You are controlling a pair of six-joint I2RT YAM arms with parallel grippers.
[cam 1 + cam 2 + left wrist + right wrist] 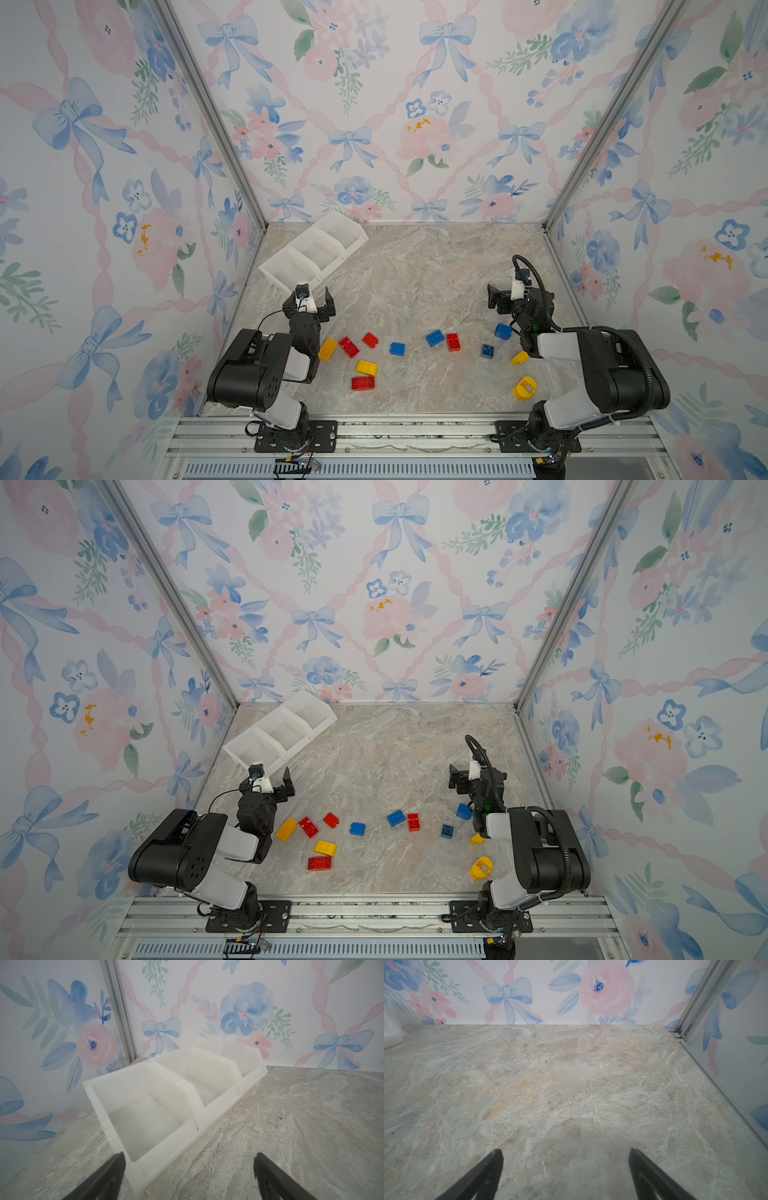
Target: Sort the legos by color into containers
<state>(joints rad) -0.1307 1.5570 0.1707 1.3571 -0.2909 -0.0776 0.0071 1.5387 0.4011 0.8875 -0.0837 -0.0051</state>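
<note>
— Aluminium rail (pixel 415 432) along the front edge, both arm bases bolted on. Surface and room?
— Marble-patterned bench (pixel 415 270); floral walls (pixel 374 104) on three sides.
— Legos (pixel 434 338)?
— Red, blue and yellow studded bricks, scattered across the front half of the bench, nearer the front edge than either gripper. Containers (pixel 166 1088): three joined white bins, far left corner, angled, just ahead of the left gripper (pixel 189 1157).
— Grips?
— Left gripper and right gripper (pixel 565 1150) both spread wide, holding nothing.
</note>
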